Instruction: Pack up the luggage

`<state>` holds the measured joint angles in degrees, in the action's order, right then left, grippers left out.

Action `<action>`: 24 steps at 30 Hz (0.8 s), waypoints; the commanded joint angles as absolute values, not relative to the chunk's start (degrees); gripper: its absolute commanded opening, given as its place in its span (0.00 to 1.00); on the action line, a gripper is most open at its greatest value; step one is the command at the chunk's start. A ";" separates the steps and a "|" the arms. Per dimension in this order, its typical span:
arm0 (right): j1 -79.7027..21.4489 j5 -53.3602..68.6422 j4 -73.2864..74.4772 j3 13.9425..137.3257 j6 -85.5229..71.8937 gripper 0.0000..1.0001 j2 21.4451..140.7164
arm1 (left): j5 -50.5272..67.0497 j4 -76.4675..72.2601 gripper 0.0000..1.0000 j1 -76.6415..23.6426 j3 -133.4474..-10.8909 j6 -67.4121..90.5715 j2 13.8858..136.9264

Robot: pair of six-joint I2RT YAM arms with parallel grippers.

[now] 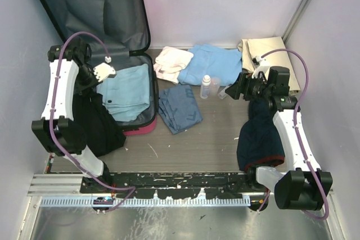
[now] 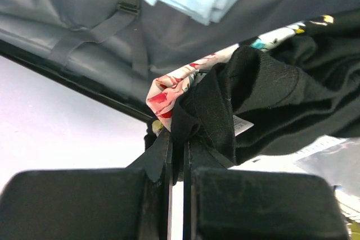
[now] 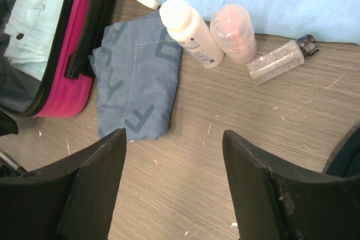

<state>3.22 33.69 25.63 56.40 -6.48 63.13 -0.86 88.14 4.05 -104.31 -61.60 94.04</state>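
The luggage (image 1: pixel 84 4) lies open at the desk's (image 1: pixel 225 133) far left, a black garment (image 2: pixel 270 99) is clamped in the left gripper (image 2: pixel 177 139) beside it for packing, and the right gripper (image 3: pixel 174 139) is spread apart over bare tabletop.

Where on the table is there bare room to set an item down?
Bare tabletop lies between the folded blue cloth, the navy garment and the near rail. The back strip is crowded: bottles, light blue clothing, white towel.

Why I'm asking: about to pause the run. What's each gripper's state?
Left gripper: shut on the black garment.
Right gripper: open, holding nothing.
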 commanded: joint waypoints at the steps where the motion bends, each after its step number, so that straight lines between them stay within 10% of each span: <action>1: 3.08 34.54 22.63 58.45 -7.70 0.73 63.53 | -7.44 76.41 0.00 4.92 -107.96 -69.75 96.88; 24: 3.07 33.52 24.10 59.70 -5.96 0.73 66.40 | -3.93 44.72 0.00 4.09 -122.18 -92.43 125.88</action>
